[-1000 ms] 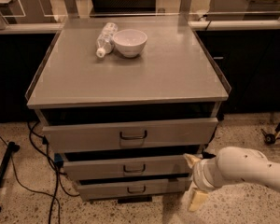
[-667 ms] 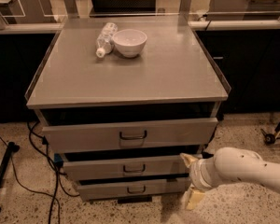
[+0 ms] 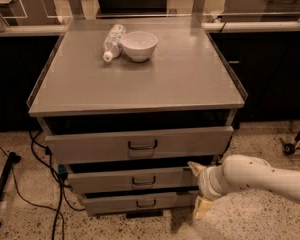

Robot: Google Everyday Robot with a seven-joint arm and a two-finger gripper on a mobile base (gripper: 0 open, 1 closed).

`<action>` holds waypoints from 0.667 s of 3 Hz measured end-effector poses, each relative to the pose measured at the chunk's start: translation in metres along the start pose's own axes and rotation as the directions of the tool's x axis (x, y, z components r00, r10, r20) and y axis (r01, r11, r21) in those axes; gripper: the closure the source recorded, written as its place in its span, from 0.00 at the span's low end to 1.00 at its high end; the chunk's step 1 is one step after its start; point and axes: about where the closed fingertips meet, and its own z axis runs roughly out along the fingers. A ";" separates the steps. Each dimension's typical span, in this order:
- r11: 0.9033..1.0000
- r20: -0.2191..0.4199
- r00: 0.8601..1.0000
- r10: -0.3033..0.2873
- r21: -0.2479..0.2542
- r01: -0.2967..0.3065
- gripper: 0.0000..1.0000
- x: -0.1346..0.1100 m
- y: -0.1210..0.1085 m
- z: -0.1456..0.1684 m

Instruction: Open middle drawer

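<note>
Hand [image 3: 197, 189] beside ajar grey middle drawer [image 3: 110, 180]

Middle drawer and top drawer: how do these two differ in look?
The top drawer has a taller front than the shallow middle drawer. The top drawer's handle is larger; the middle drawer's is a small loop. The open gripper is at the middle drawer's right end, below the top drawer. Both are grey with a centred dark handle.
</note>
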 end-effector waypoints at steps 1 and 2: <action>1.000 0.004 1.000 -0.003 -0.021 0.003 0.00 0.004 -0.010 0.017; 0.999 0.000 1.000 0.000 -0.036 0.000 0.00 0.009 -0.017 0.027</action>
